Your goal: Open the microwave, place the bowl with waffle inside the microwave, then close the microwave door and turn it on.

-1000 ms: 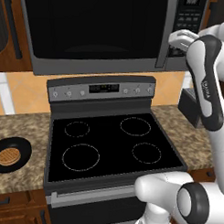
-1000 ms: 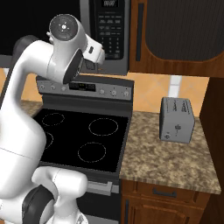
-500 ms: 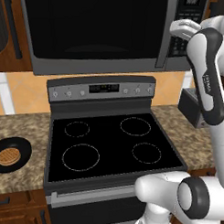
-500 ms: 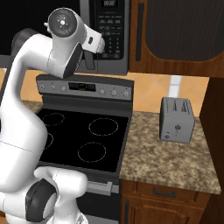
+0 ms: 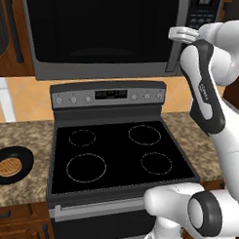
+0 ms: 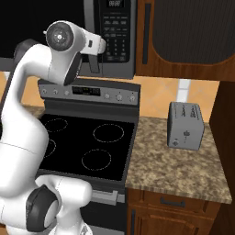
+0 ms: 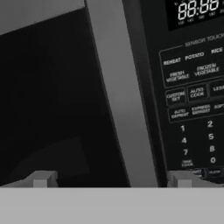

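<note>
- The large over-range black and grey steel microwave (image 5: 102,35) hung above the black glass-top stove (image 5: 117,155), with its keypad panel (image 7: 194,109) on the right side.
- The wide dark glass microwave door (image 5: 95,28) was shut, flush with the microwave body.
- The vertical grey door handle (image 7: 120,96) ran along the right edge of the door, just left of the keypad panel.
- The white arm's two-finger gripper (image 7: 111,179) was raised to the upper right part of the microwave, facing the door handle.
- In the hand view, the two fingertips (image 7: 41,178) were spread wide apart, one on each side of the handle; the handle lay between them, nearer the right tip.
- Contact between the fingertips and the handle could not be confirmed.
- The small shallow round black bowl (image 5: 11,165) sat on the speckled brown granite counter (image 5: 23,137) to the left of the stove, well apart from the gripper.
- The small round golden-brown waffle (image 5: 11,166) lay inside the bowl.
- A small grey toaster (image 6: 185,125) stood upright on the counter to the right of the stove.
</note>
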You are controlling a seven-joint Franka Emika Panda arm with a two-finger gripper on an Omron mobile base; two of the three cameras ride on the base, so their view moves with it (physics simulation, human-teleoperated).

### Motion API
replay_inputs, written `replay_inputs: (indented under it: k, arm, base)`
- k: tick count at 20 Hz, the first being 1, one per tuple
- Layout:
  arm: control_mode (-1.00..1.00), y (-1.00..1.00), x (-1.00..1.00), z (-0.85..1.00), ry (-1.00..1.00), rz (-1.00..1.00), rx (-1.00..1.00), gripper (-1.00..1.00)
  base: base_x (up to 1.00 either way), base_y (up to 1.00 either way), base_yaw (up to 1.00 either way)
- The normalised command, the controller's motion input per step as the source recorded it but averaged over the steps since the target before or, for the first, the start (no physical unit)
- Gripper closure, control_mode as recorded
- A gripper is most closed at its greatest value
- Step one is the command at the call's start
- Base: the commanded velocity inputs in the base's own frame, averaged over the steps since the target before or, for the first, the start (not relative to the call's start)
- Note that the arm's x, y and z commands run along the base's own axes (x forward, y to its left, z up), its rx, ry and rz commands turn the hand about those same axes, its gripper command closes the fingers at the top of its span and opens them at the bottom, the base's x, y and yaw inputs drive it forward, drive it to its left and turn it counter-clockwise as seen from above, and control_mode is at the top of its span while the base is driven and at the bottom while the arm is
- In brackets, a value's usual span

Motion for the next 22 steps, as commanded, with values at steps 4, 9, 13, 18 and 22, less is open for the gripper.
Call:
replay_inputs:
  k: [4, 9, 13, 18, 22]
  arm:
    - [-1.0, 0.0, 0.5, 0.0, 0.0, 0.0, -0.04, -1.0]
    - [-1.0, 0.0, 0.51, 0.0, 0.01, 0.0, -0.05, -1.0]
    - [-1.0, -0.11, 0.54, 0.0, 0.01, 0.0, -0.03, -1.0]
    - [-1.0, -0.15, 0.52, 0.0, 0.02, 0.0, -0.03, -1.0]
    - [-1.0, 0.0, 0.41, -0.11, 0.02, -0.01, -0.05, -1.0]
  base:
    - [0.0, 0.0, 0.0]
    - [0.0, 0.0, 0.0]
    - [0.0, 0.0, 0.0]
    - [0.0, 0.0, 0.0]
    - [0.0, 0.0, 0.0]
